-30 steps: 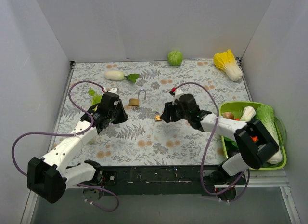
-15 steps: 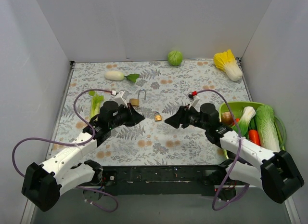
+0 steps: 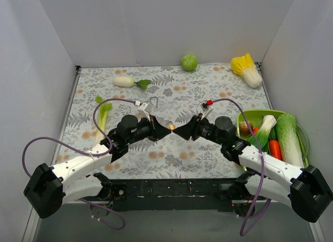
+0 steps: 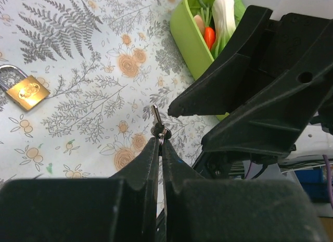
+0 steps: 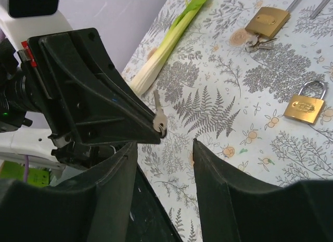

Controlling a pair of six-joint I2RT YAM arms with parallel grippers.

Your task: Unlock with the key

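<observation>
Top external: black two-finger left gripper [image 3: 162, 128] and black two-finger right gripper [image 3: 179, 131] tip to tip over the middle of the fern-and-flower patterned table mat [image 3: 171, 86], just above the small closed brass padlock [image 3: 170, 126]; a second ago well apart, one on either side of that padlock; padlock itself in the same spot as before; green plastic basket [image 3: 257, 113] of vegetables at the right edge.

Left wrist: fingers [image 4: 143, 166] pressed together, clamped on the ringed head of a small silver key [image 4: 156, 116], blade pointing up and away, clear of the mat; right gripper close in front, not touching the key; small padlock down on the mat, off to the left.

Right wrist: fingers [image 5: 117, 179] spread apart, nothing held; key just beyond their tips, pinched by the left gripper; pale green leek [image 5: 166, 44] lying farther off; larger brass padlock [image 5: 266, 21] near the top edge, loose keys [image 5: 258, 42] touching it.
</observation>
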